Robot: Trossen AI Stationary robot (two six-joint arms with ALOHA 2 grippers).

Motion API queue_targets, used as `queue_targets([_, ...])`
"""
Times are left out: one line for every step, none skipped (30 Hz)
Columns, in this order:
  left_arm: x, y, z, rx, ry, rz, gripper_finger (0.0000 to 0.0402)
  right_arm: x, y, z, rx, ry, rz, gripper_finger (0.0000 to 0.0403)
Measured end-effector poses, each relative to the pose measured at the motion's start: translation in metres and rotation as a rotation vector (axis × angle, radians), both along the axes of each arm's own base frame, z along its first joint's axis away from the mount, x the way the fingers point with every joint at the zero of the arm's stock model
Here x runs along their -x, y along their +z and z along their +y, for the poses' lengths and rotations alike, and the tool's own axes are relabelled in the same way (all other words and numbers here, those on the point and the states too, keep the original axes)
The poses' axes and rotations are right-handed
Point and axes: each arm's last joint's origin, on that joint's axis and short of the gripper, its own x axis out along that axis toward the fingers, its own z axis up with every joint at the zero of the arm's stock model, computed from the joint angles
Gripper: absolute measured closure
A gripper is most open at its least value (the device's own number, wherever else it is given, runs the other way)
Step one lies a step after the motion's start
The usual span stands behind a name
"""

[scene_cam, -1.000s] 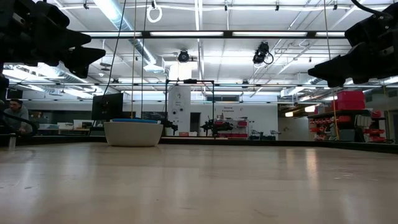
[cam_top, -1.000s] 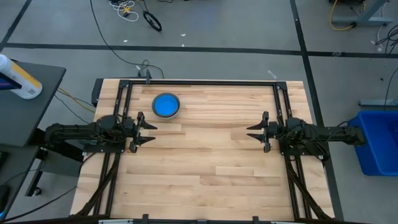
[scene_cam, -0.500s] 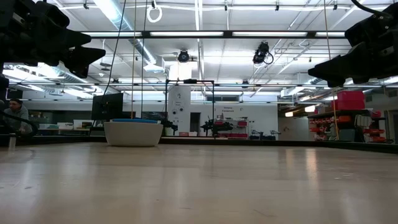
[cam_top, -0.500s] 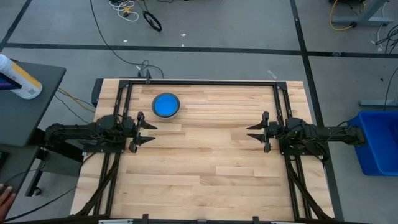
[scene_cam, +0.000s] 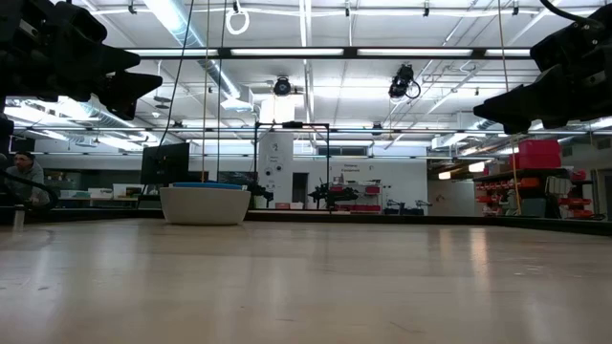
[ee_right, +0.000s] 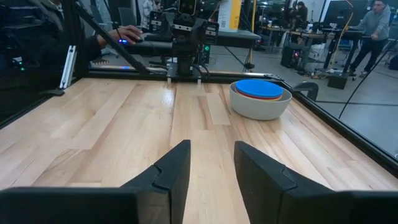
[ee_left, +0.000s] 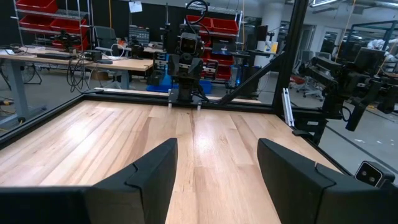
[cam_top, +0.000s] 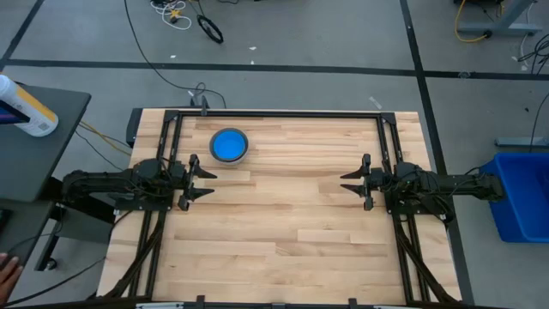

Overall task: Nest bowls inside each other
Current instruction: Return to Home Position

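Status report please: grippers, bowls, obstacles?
Left gripper open, empty, table's left. Right gripper open, empty, table's right. Bowl stack nested, far left. No obstacle seen.

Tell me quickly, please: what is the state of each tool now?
Left tool: open, holding nothing.
Right tool: open, holding nothing.

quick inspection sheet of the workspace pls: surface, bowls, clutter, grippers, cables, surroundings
surface: wooden table, bare planks inside a black frame.
job's things: bowls in one nested stack, far left part of the table; light blue bowl on top, red rim under it, grey bowl outermost; any others hidden.
clutter: nothing seen.
grippers: left gripper and right gripper both open, empty, apart from the stack.
cables: cables on the floor beyond the table.
surroundings: blue bin on the right, bottle on a side stand, person's hand at the edge.
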Motion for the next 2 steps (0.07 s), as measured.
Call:
queue_targets([0.0000, 0.0000, 0.0000, 0.000, 0.000, 0.000, 0.0171, 0.0000, 0.0000, 0.0000, 0.000, 0.000, 0.000, 0.0270])
queue_targets([0.0000, 0.0000, 0.0000, 0.000, 0.000, 0.000, 0.0171, 0.0000, 0.0000, 0.0000, 0.000, 0.000, 0.000, 0.0272])
